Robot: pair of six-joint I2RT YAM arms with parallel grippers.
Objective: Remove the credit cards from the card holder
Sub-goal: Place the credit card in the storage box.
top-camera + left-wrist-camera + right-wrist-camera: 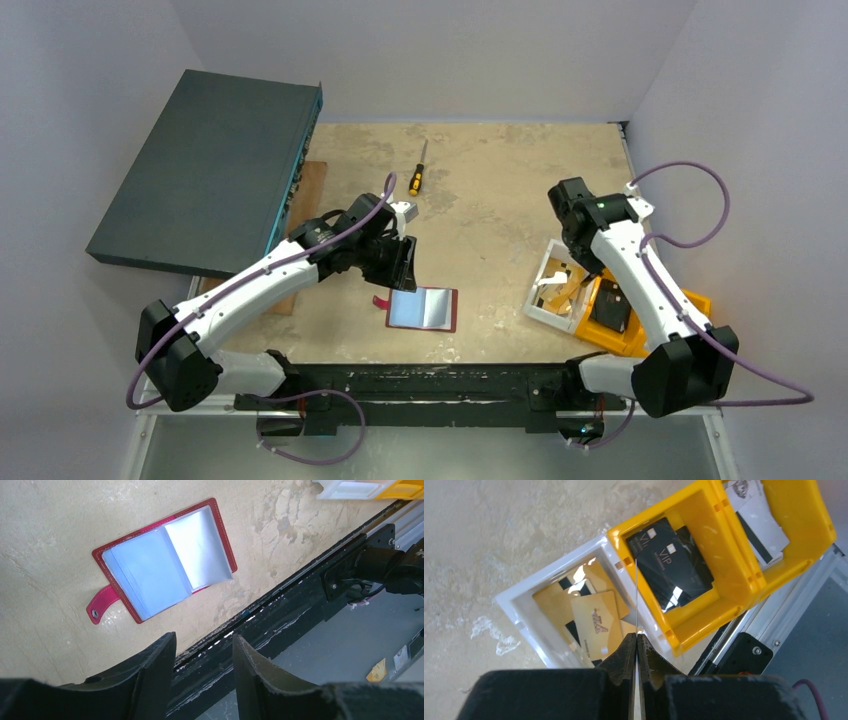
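Card holder [165,562] lies open beyond left gripper [204,639] — parted, empty — right gripper [637,639] pinches a card [636,595] edge-on.

Bare tan tabletop [490,230] lies open between the spread maroon folding card holder [422,309] and the white plastic bin [545,315]. A black metal rail [430,380] runs close along the holder's near side; the left gripper [204,637] hangs by its far edge.

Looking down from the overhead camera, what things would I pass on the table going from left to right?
Large dark flat box → open red card holder → white bin → orange bin. The screwdriver is left out because it sits directly above the holder in this view.
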